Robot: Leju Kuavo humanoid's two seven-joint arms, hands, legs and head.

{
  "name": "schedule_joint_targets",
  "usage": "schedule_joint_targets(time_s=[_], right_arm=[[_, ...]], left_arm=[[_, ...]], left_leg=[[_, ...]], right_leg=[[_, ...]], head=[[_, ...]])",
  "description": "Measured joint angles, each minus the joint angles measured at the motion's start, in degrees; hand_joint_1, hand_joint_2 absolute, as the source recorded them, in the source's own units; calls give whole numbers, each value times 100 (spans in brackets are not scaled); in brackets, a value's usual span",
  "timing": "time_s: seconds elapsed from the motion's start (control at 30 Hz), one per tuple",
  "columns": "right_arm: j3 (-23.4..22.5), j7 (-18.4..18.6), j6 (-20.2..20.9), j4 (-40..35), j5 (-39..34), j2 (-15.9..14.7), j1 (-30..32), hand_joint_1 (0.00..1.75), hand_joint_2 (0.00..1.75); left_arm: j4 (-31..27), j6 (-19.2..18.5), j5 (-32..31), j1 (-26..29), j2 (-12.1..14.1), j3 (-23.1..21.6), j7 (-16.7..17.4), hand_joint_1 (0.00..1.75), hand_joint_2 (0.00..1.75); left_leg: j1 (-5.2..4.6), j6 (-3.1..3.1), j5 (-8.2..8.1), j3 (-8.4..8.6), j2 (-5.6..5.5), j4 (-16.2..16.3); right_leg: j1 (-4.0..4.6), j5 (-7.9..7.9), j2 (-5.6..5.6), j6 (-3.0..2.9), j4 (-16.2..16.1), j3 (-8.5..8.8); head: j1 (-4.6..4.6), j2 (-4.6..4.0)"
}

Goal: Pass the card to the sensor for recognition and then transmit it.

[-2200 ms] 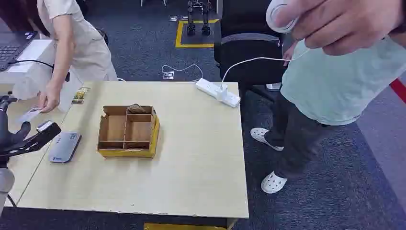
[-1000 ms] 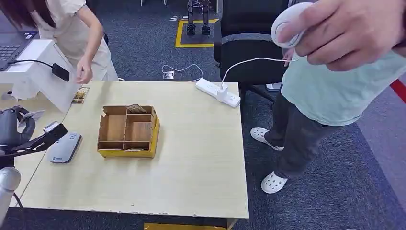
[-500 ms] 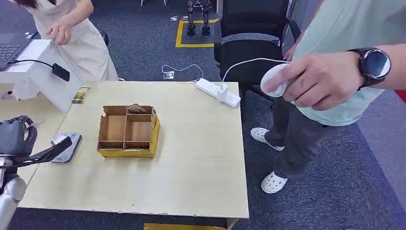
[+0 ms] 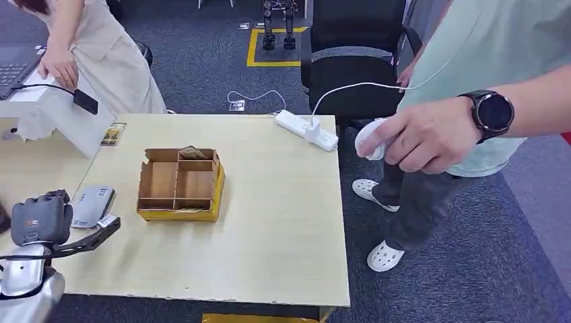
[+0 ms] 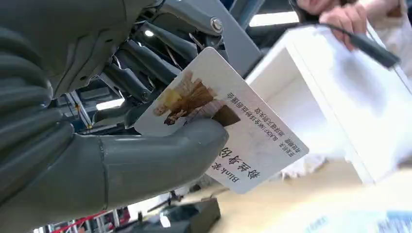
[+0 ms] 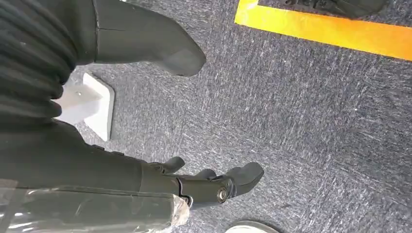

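Card: a white plastic card with a brown printed picture and lines of Chinese characters, plus Latin lettering that appears to read "Blink", is pinched between the thick grey thumb and dark fingers of the left hand. In the head view that left hand sits above the near left edge of the pale wooden table, just beside the flat grey card sensor. Right hand hangs over grey carpet, fingers nearly straight, holding nothing. Wide bare tabletop lies right of the brown cardboard divided box; one far compartment holds a small item, too unclear to identify. A white power strip lies at the far edge.
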Motion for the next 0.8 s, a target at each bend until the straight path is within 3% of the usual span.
schedule_joint_targets(time_s=[0.4,0.8], right_arm=[[0,0,-15,0,26,0,-3,0,175],[0,-28,-15,0,35,0,-15,0,175]], left_arm=[[551,-111,-205,-100,-204,-55,33,175,175],[1185,0,-599,-395,-239,-98,346,175,175]], left_leg=[[0,0,0,0,0,0],[0,0,0,2,-1,0]], right_leg=[[0,0,-1,0,0,0],[0,0,-1,0,1,2]], head=[[0,0],[2,0]])
